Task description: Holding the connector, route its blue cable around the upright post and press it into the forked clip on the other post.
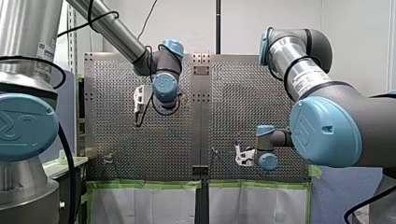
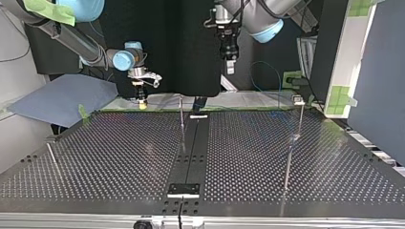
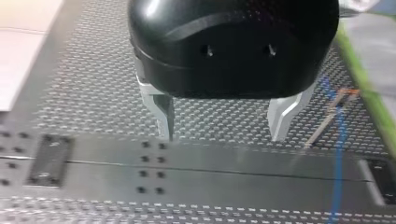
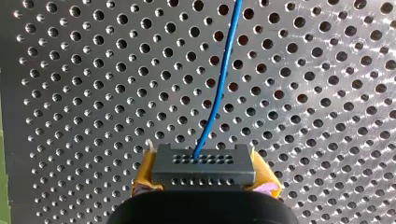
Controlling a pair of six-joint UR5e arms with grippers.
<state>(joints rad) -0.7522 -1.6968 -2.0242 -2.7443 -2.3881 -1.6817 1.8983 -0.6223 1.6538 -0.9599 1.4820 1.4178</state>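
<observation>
1. The right gripper [image 2: 140,98] was clamped on the connector [image 4: 203,164], a small grey rectangular block with rows of tiny round holes. Soft-looking yellow pads [image 4: 144,179] pinched it at both ends.
2. From one hole in its face a thin, glossy blue cable [image 4: 217,93] ran off in a gentle curve over the table [image 4: 70,93], a shiny metal plate drilled all over with small round holes.
3. In the top view that gripper hung low at the table's far edge, left of the middle, near a scrap of green tape [image 2: 84,113].
4. The left gripper [image 3: 224,128] stood wide open with nothing between its fingers [image 3: 162,114]. These were two pale metal blades tapering to blunt tips under a rounded, glossy black housing.
5. Beneath it lay a smooth dark centre strip [image 3: 233,163] with bolt holes. Off to one side the blue cable passed a thin rod [image 3: 327,123].
6. In the top view a slim post [image 2: 182,121] stood upright near the middle and a taller post [image 2: 290,152] to its right. The taller one had a fitting at its top, too small to make out.
</observation>
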